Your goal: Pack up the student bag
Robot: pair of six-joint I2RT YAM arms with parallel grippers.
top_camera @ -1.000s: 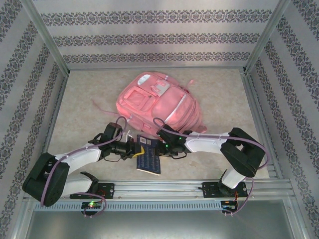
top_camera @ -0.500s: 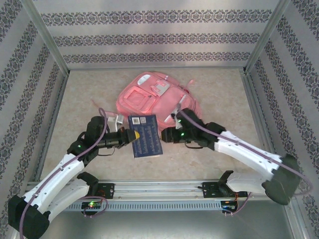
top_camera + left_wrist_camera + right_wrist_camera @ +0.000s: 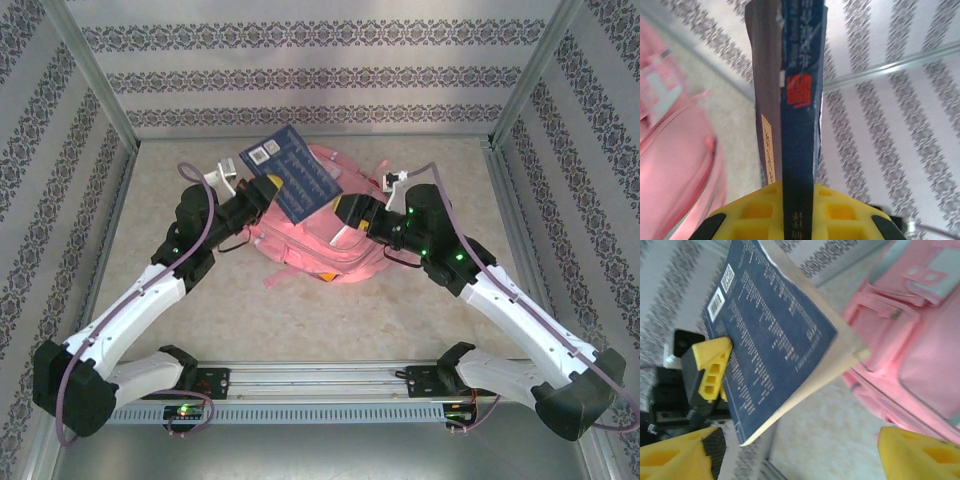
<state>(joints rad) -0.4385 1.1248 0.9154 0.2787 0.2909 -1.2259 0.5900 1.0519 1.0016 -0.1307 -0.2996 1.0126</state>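
While the book hangs clear of the counter, step in hand: carrying a book over to the student bag; judged to be the transfer stage, with the insertion not yet done.
Metal rail: nearest item, running along the near edge; both arm bases are bolted to it.
Counter: pale and mottled, bare between the rail and the bag.
Left tool: pressed together on one edge of the book, a yellow finger on each cover; it is the only hold on the book.
Right tool: fingers spread wide with nothing between them; poised over the bag's right side, just beside the book and apart from it.
Student bag: large and pink, lying flat on the counter from mid to far depth, between the two tools and beneath the raised book. Front pockets face up. Whether the main compartment is unzipped cannot be told.
Book: dark blue with pale page edges and a barcode on the back cover; held tilted above the bag's far-left part, not touching it.
Far wall: pale, with dark patterned bands.
Next move calls for: an open compartment. The free right tool looks placed to lift or hold a flap while the left tool lowers the book in edge first, keeping its grip until the book is seated.
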